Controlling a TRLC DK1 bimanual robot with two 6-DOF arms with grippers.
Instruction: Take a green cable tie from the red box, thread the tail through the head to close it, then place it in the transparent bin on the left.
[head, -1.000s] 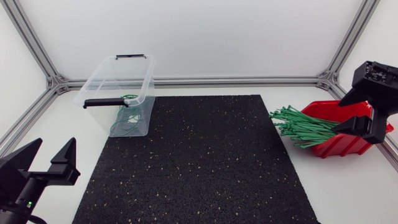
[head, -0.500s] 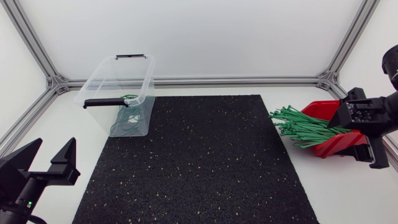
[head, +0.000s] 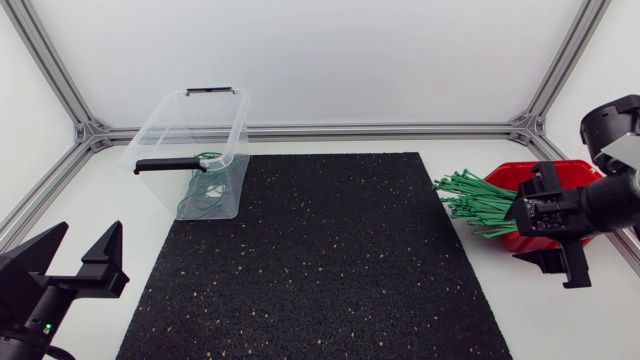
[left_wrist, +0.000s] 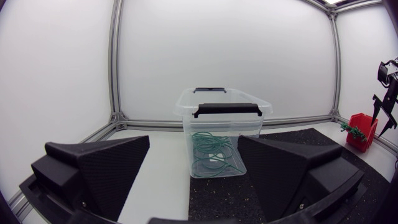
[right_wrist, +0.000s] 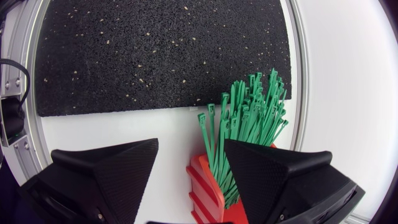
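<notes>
The red box stands at the table's right edge, and a bundle of green cable ties sticks out of it toward the mat. My right gripper hangs over the box's near side. In the right wrist view it is open, and the ties and the red box lie below, between and ahead of its fingers, untouched. The transparent bin stands at the back left with closed green ties inside. My left gripper is open and empty at the front left corner, facing the bin.
A black speckled mat covers the middle of the table between bin and box. Aluminium frame bars run along the table's back and side edges. The bin has black handles on its rim.
My right arm has come down and toward the table's front over the red box, with its wrist turned. Its fingers have narrowed a little. The left arm has not moved.
</notes>
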